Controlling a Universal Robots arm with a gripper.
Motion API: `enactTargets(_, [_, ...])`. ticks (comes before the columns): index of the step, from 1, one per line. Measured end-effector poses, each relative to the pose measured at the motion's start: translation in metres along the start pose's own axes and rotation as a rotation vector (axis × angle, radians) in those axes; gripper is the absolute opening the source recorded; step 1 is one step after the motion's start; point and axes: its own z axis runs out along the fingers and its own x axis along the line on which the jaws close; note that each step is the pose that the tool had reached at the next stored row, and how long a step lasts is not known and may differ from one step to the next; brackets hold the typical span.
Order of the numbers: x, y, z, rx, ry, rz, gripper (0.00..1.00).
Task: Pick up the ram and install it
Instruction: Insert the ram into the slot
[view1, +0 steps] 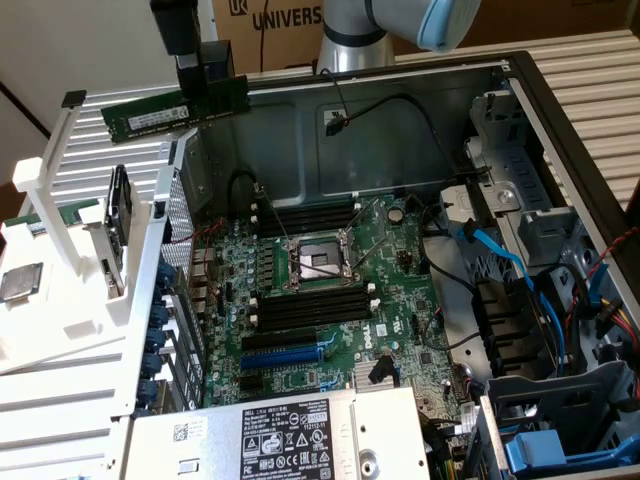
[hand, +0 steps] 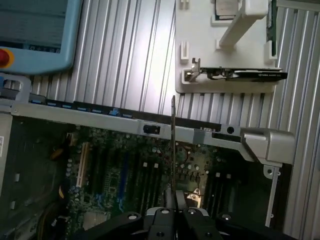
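Observation:
The ram is a long green stick with a pale label, held level in the air above the case's wall on the exterior view's left. My gripper is shut near the middle of it. In the wrist view the ram appears edge-on as a thin dark line rising from my gripper, over the motherboard. The black memory slots and a second bank lie on either side of the processor socket, below and to the exterior view's right of the stick.
The open computer case holds the motherboard, cables and drive bays. A white rack outside it carries a square chip and an upright card. A teach pendant lies on the ribbed table.

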Motion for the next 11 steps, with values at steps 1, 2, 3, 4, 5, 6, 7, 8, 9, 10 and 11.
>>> enactTargets(1, [0.001,-0.0042,0.0000,-0.0001,0.0012,0.000,0.12])
enactTargets(2, [0.002,-0.0130,-0.0001,-0.0005,0.0039,0.000,0.12])
enactTargets(3, [0.002,-0.0174,-0.0002,-0.0008,0.0055,0.000,0.12])
enactTargets(4, [0.003,-0.0252,-0.0002,-0.0014,0.0096,0.000,0.12])
enactTargets(5, [0.004,-0.0276,-0.0002,-0.0017,0.0125,0.001,0.12])
enactTargets(6, [0.004,-0.0297,-0.0002,-0.0021,0.0152,0.001,0.12])
enactTargets(7, [0.004,-0.0317,-0.0002,-0.0025,0.0180,0.002,0.12])
enactTargets(8, [0.004,-0.0338,-0.0003,-0.0029,0.0204,0.003,0.12])
enactTargets(9, [0.004,-0.0358,-0.0003,-0.0032,0.0218,0.005,0.12])
enactTargets(10, [0.005,-0.0378,-0.0002,-0.0034,0.0224,0.007,0.12])
enactTargets(11, [0.005,-0.0393,-0.0001,-0.0035,0.0227,0.009,0.12])
